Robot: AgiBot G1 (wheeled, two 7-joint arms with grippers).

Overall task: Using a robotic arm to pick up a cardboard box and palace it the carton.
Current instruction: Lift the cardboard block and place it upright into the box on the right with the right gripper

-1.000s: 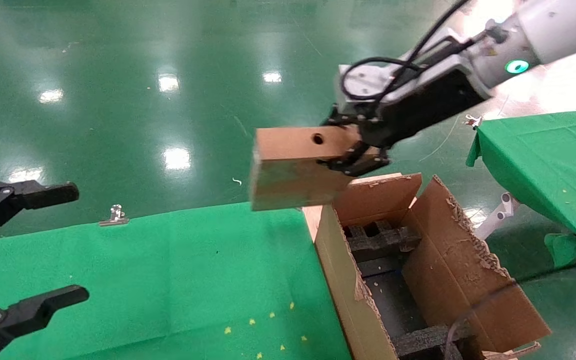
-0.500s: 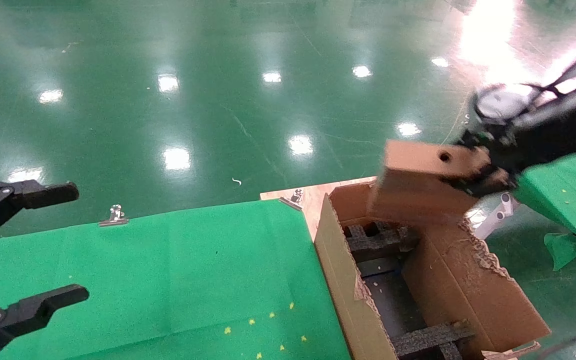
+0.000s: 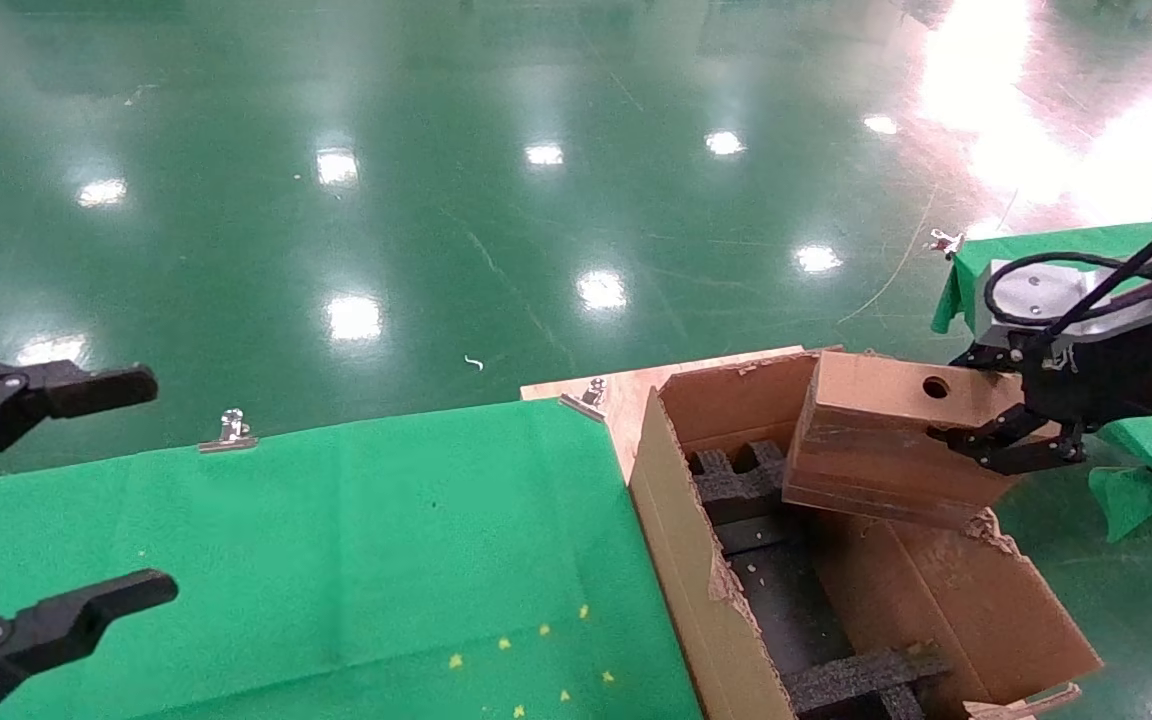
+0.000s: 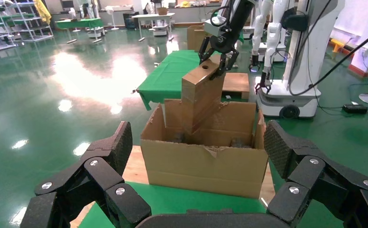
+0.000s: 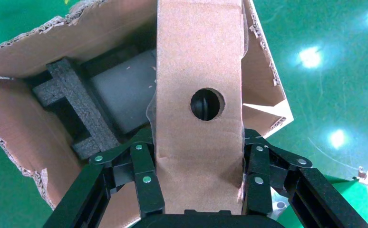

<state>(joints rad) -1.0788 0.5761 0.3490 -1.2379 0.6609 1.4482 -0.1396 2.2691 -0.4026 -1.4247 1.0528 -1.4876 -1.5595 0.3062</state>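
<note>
The right gripper [image 3: 1011, 440] of the robotic arm [image 3: 1116, 350] has its fingers [image 5: 146, 178] clamped on opposite sides of the cardboard box [image 3: 886, 440], at the end nearest the wrist. From that grip the box's long axis runs straight out beyond the fingertips, with the face bearing the round hole [image 5: 207, 104] turned up toward the wrist camera.

The box hangs above the carton [image 3: 706, 560], over its far end, and its free end dips toward the opening. In the left wrist view that lower end reaches down behind the carton's near wall [image 4: 201, 164]; whether it touches anything inside cannot be told. The box's long axis lies across the carton's, not along it. The black foam insert [image 5: 72, 114] sits beside and below the box, inside the carton.

Judgement: lowering calls for keeping the free end clear of the ragged flap [image 3: 946, 580] and the foam.

The left gripper [image 3: 36, 510] is parked well apart from the carton, fingers spread and empty. The right arm is the nearer one.
</note>
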